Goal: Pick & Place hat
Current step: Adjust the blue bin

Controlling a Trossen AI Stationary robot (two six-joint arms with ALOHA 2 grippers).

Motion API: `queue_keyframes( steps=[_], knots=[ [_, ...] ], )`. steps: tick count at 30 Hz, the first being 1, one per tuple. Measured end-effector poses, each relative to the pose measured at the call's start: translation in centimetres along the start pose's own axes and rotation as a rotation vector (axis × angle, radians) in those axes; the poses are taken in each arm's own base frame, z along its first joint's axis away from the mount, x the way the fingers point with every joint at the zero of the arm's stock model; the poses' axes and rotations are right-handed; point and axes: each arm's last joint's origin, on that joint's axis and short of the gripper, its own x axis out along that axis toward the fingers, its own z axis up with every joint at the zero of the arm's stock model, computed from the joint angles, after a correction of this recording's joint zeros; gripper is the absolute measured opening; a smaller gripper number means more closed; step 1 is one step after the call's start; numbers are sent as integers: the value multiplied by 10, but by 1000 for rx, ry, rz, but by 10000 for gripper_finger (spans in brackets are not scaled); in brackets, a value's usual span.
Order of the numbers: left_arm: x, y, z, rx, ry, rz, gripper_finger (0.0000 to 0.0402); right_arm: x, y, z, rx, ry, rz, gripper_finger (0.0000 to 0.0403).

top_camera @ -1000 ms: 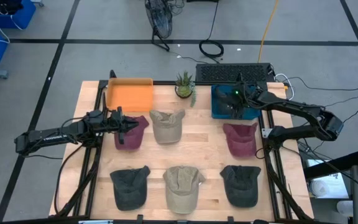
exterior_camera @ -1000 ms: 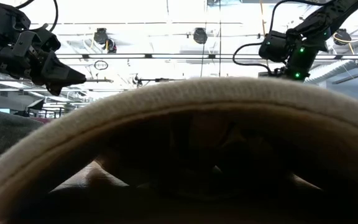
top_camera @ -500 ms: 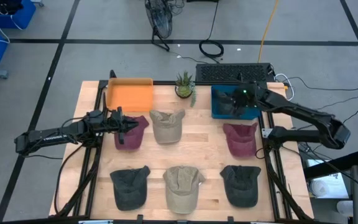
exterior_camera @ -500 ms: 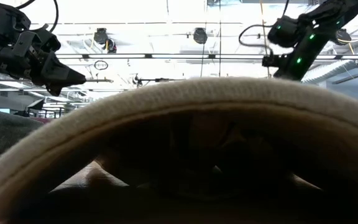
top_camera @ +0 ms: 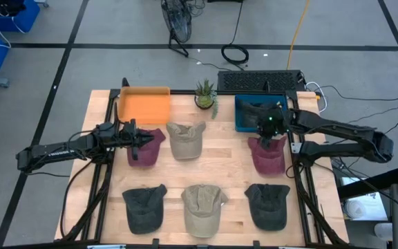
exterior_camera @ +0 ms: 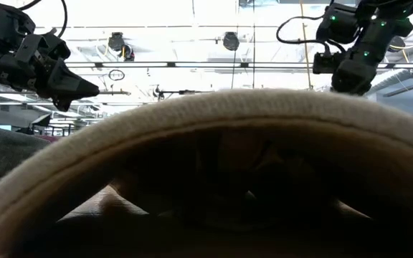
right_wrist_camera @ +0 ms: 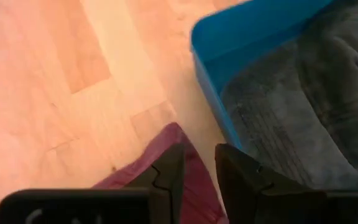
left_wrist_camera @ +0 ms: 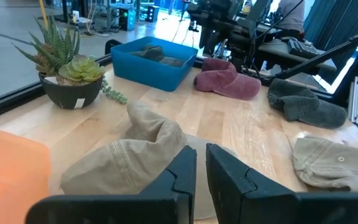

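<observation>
Right gripper (top_camera: 269,135), fingers narrowly parted, empty, directly above soft maroon fabric cap (top_camera: 268,155) beside blue plastic bin (top_camera: 244,104).

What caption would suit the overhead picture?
Six caps lie on a wooden table while the right gripper hangs above a maroon cap.

Maroon hat (top_camera: 268,155) flat beside bin (top_camera: 246,119)

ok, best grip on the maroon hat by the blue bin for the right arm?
Take the maroon hat at its edge nearest the blue bin, coming straight down. It lies flat on the table, and the right gripper already hangs over that end, so a top-down pinch on the fabric there looks simplest.
</observation>
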Motion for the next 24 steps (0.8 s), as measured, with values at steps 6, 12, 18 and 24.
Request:
queue_keyframes(
  steps=[6,12,18,24],
  knots=[
    [0,0,0,1,-1,1,42,8,2,1,3,38,-30,53],
    [0,0,0,11,-2,4,42,20,4,1,-27,102,50,26],
    [0,0,1,8,-10,2,42,36,4,1,-21,191,43,2],
    [0,0,1,14,-9,3,42,49,-4,0,17,258,-1,4]
  ],
)
